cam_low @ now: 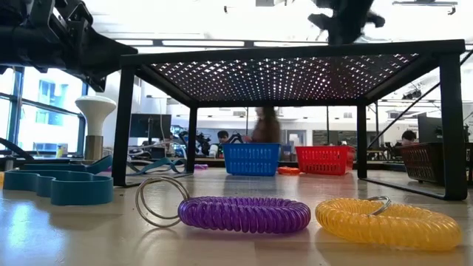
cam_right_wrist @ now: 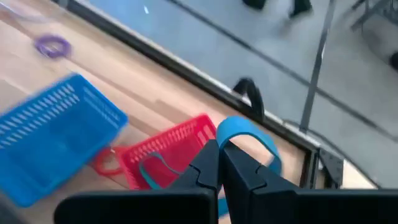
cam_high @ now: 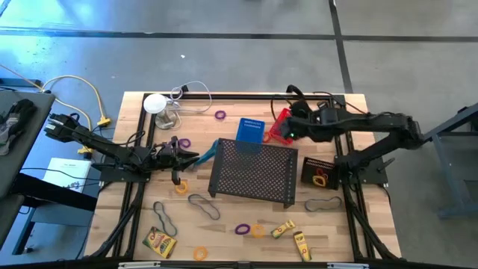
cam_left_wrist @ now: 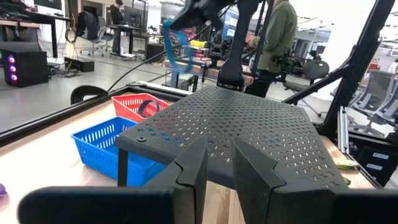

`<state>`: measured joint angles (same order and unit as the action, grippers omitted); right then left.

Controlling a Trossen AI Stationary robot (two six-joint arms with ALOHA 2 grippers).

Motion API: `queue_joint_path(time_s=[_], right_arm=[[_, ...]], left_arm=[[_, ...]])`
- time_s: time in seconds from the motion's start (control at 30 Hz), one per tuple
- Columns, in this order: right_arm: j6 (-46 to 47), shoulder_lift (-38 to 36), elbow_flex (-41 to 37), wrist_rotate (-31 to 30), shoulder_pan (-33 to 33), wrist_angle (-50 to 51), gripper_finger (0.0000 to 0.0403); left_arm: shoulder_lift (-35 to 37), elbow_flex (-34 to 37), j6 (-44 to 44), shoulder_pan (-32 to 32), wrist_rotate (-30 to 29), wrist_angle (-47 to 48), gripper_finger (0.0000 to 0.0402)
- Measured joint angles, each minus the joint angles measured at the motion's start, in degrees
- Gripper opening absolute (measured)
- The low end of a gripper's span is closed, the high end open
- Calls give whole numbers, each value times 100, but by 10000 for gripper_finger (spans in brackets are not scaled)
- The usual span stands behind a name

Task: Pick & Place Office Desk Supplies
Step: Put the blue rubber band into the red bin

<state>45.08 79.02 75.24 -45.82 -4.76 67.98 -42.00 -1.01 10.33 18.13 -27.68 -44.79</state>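
From my remote seat: the right gripper (cam_right_wrist: pixel 221 163) hangs above the red basket (cam_right_wrist: pixel 165 152) at the table's far side, its jaws pinched on a blue rubber-band loop (cam_right_wrist: pixel 249 138) — a second blue band already lies in the basket. The left gripper (cam_high: pixel 196 158) waits raised beside the black mesh tray (cam_high: pixel 252 172), jaws narrowly parted on nothing I can see. Purple ring (cam_low: pixel 245 213) and orange ring (cam_low: pixel 388 222) lie on the near table, with yellow crayon boxes (cam_high: pixel 160 242) close by.
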Motion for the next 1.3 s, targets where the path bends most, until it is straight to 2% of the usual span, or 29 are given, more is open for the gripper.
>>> queue_joint_path(time_s=[0.2,0.4,0.8,1.07,1.17,1.3], right_arm=[[-920,4,-923,999,-781,-1773,3],[-1113,4,-1390,1594,-1375,-2539,3],[-1078,4,-2269,2727,-1989,-3273,3],[-1041,138,-2360,3952,-2367,-3367,3],[-1028,245,-2356,4141,-2450,-3125,3],[-1019,382,-2366,3977,-2540,-2578,3]], left_arm=[[0,-1,2,0,0,21,66],[0,1,9,0,0,21,66],[0,-1,-129,0,-9,21,66],[0,-1,-131,0,-13,21,66],[0,1,-133,0,-15,19,66],[0,0,-136,0,-15,19,66]])
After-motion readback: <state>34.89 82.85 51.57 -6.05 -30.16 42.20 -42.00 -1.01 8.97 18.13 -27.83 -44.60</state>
